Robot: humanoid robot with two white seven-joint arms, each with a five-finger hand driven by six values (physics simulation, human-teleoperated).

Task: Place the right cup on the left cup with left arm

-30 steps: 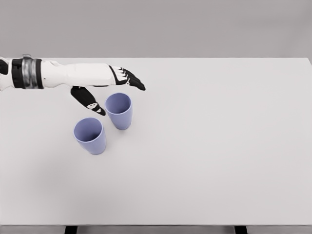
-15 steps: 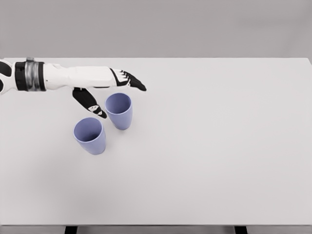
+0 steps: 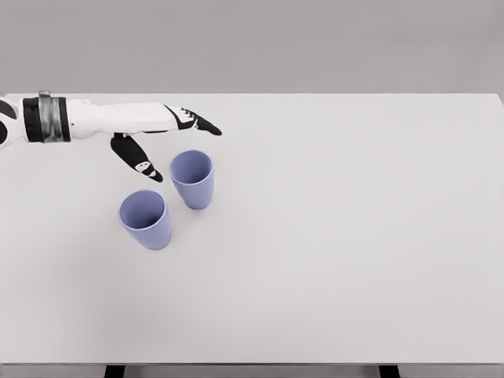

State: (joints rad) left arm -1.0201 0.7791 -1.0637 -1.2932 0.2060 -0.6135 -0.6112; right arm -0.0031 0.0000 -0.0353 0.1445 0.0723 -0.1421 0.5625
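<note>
Left hand (image 3: pixel 161 130) spread wide, empty, hung just behind right cup (image 3: pixel 192 179). Left cup (image 3: pixel 146 219) stood upright just beside it on table (image 3: pixel 339 236).

The left arm (image 3: pixel 87 120) is cut off by the picture's left edge past its grey wrist band. The surface (image 3: pixel 331 260) runs out of view at its near corners, and only dark stubs of its legs show below.

No readable text, label, brand, number or sign is showing on anything in the head view at this moment.
</note>
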